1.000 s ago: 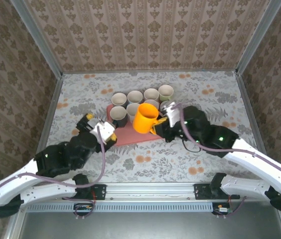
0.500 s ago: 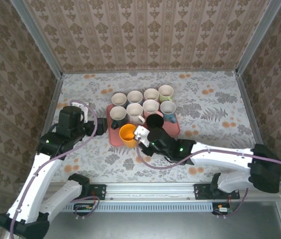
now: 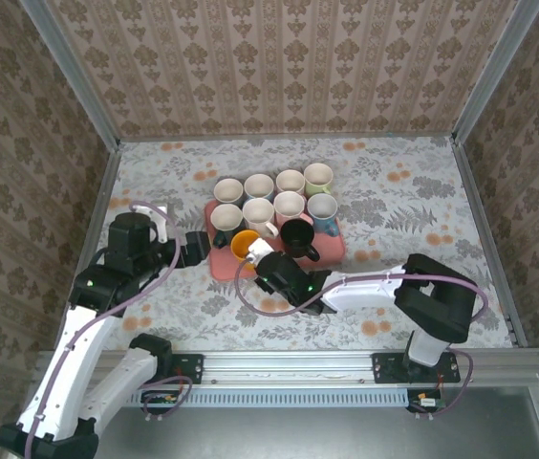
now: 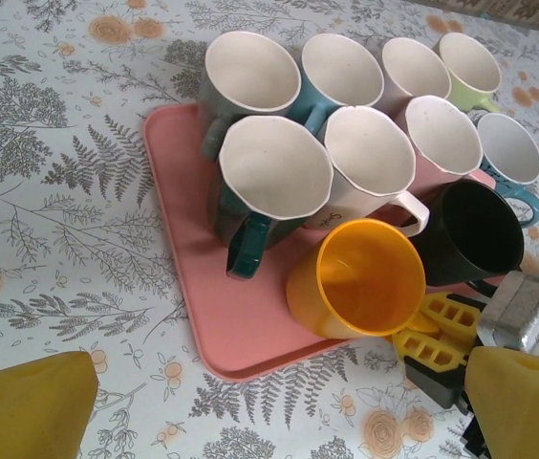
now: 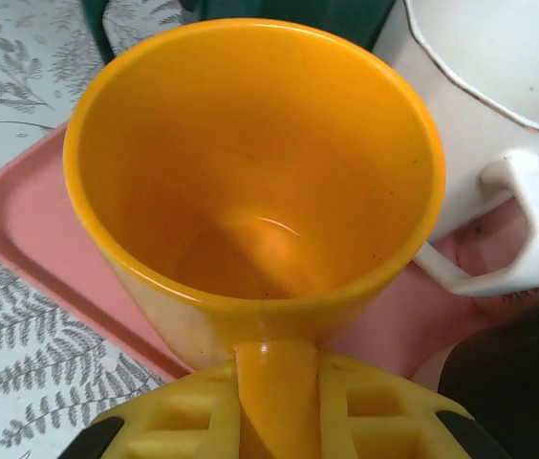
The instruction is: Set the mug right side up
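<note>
Your right gripper point(image 5: 277, 382) pinches the handle of the glossy, tapered orange mug point(image 4: 355, 277). The mug stands mouth-up at the smooth pink tray's point(image 4: 169, 191) near edge, crowded by a faceted white mug point(image 4: 370, 163). Your left gripper point(image 3: 196, 249) hangs wide beside the tray's left rim.

We see a worktop point(image 3: 422, 191) covered in fern-and-blossom print. A pink tray point(image 4: 193, 249) lies flat near its middle. The far mugs point(image 3: 289, 180) stand on the tray.
</note>
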Controlling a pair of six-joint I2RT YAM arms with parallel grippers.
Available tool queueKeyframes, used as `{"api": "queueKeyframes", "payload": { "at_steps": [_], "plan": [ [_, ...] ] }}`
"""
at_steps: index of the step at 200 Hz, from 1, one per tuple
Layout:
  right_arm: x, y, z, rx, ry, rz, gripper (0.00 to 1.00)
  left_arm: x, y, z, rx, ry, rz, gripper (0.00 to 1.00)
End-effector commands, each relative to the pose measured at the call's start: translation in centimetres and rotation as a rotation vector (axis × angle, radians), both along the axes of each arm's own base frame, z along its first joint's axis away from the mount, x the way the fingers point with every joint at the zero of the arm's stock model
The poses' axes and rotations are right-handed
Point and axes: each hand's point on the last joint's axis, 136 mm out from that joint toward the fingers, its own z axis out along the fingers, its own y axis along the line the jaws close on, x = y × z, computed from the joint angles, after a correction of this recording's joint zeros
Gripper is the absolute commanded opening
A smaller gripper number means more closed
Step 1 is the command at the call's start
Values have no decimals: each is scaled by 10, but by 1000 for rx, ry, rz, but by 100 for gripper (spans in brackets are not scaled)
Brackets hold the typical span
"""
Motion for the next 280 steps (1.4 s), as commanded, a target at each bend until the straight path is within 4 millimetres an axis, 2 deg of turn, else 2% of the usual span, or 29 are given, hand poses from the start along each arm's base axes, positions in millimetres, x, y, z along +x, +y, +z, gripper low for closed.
{"api": "queueKeyframes", "payload": {
  "at_steps": [1,18,34,64,99,107,131,145,152,153,156,171,174,177,186,194,206,221,234,242,250,257,270,280],
  "plan": [
    [24,7,41,161,-89,-135,0,-2,2,1,-19,-1,13,100],
    [24,9,33,149,-75,-137,0,-3,3,-1,-18,-2,15,100],
    [23,11,26,131,-58,-122,11,-3,3,-2,-18,2,21,100],
    [20,14,19,118,-35,-102,21,-4,3,-2,-29,1,24,100],
    [15,14,22,129,-11,-80,55,-6,7,-2,-24,-1,39,100],
    [13,13,29,138,-16,-78,63,-6,8,-1,-20,-3,43,100],
    [12,3,49,147,-32,-98,68,-6,13,2,15,-25,44,100],
    [9,-4,67,174,-36,-106,77,-6,8,10,17,-56,8,100],
    [4,-4,78,198,-31,-85,90,-4,5,14,17,-78,-19,100],
    [3,-4,80,205,-27,-76,97,-4,4,14,16,-82,-23,100],
    [1,-3,84,216,-23,-65,99,-4,2,15,16,-89,-39,100],
    [-14,0,116,292,-4,36,100,6,-3,18,27,-101,-57,100],
    [-16,1,117,295,5,54,100,9,-3,18,35,-97,-51,100],
    [-20,-1,134,328,-7,75,100,12,-2,16,46,-90,-43,100],
    [-25,-6,156,380,1,112,100,23,-2,13,66,-76,-32,100],
    [-23,-16,175,431,23,104,100,33,-4,12,78,-80,-29,100],
    [-10,-45,199,497,18,-1,100,50,-5,9,115,-108,-22,100],
    [4,-88,222,516,-78,-167,100,72,-4,9,187,-191,-28,100],
    [8,-109,234,460,-207,-162,100,93,5,7,287,-289,1,100],
    [10,-124,239,412,-276,-158,100,104,13,4,344,-349,30,100],
    [15,-143,240,371,-321,-199,100,113,29,-1,374,-378,126,100],
    [22,-165,238,322,-350,-257,100,119,41,-3,377,-412,186,100],
    [37,-211,229,240,-398,-407,100,124,48,-8,373,-490,171,100],
    [46,-245,219,207,-413,-516,100,129,68,-17,368,-488,248,100]
  ]
}}
